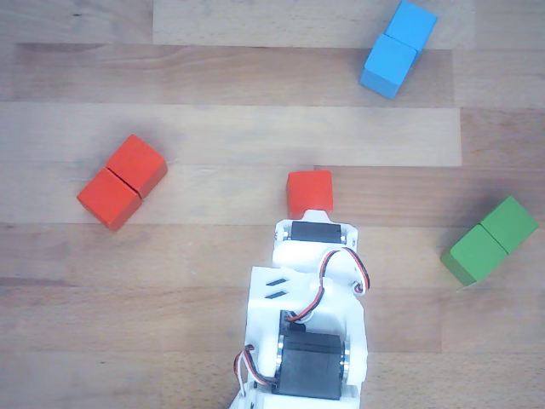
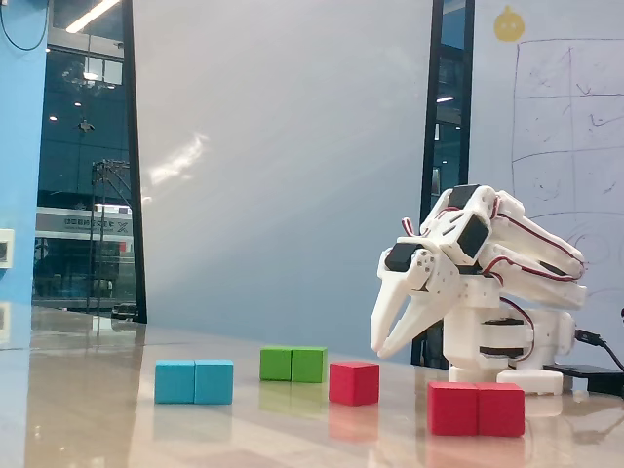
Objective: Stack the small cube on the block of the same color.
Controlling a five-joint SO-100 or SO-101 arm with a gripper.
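The small red-orange cube point(image 1: 309, 192) lies alone on the wooden table, just beyond the arm's white wrist, and it also shows in the fixed view point(image 2: 354, 382). The red-orange oblong block point(image 1: 122, 181) with a seam across its middle lies to the left, apart from the cube; in the fixed view it point(image 2: 477, 409) is nearest the camera. My gripper point(image 2: 382, 351) points down, above and just right of the cube, without touching it. Its fingertips meet and it holds nothing. In the other view the fingers are hidden under the arm.
A blue oblong block point(image 1: 398, 48) lies at the far right and a green oblong block point(image 1: 490, 239) at the right edge. In the fixed view the blue block point(image 2: 194, 381) is at the left and the green block point(image 2: 292, 364) is behind. The arm's base point(image 2: 502, 341) stands at the right.
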